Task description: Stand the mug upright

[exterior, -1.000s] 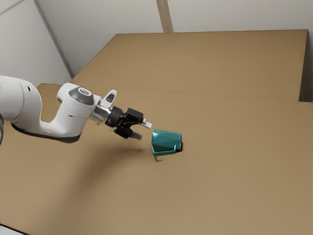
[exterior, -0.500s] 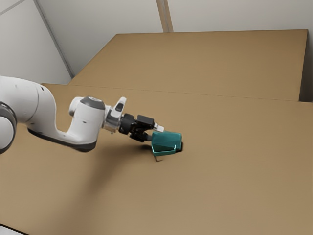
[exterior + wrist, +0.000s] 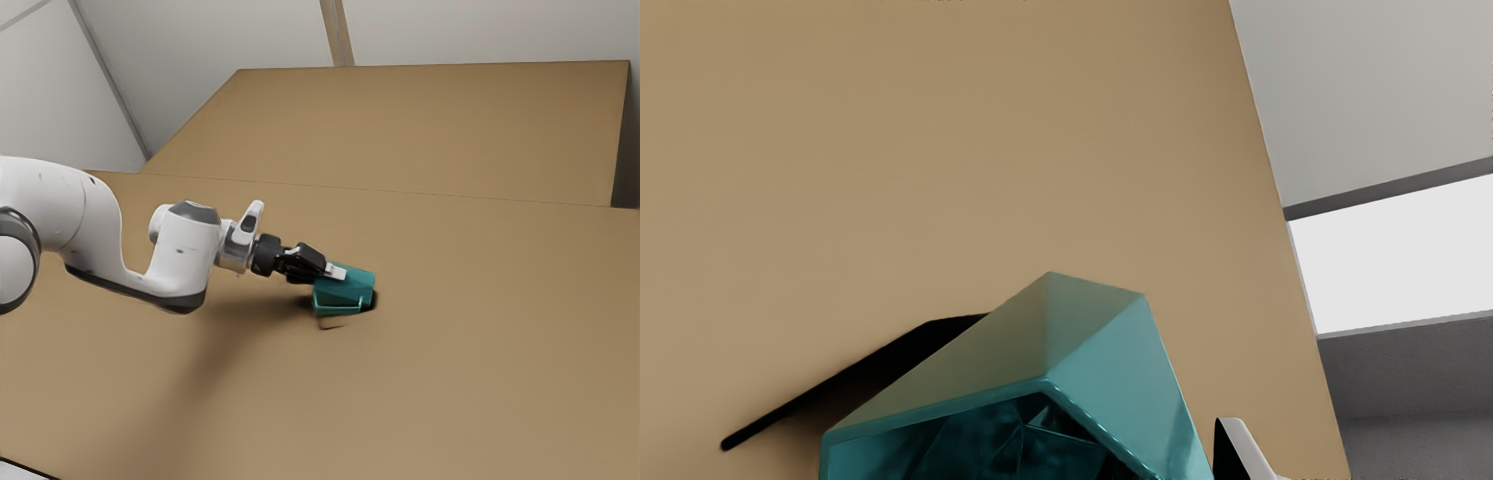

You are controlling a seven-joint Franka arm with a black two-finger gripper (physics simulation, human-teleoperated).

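gripper (image 3: 335, 271) at mug's 10 o'clock, exterior view; can't tell if spread or pinching. mug (image 3: 346, 291) on its side at table (image 3: 480, 350), mouth toward 9, handle near 6. reach looks done; turning upright, release left.

The mug (image 3: 1123, 357) looks smooth and glossy. The table (image 3: 450, 370) has a smooth, matt surface. The arm's white casing (image 3: 180, 255) resembles smooth plastic, its wrist collar (image 3: 235, 252) shiny metal.
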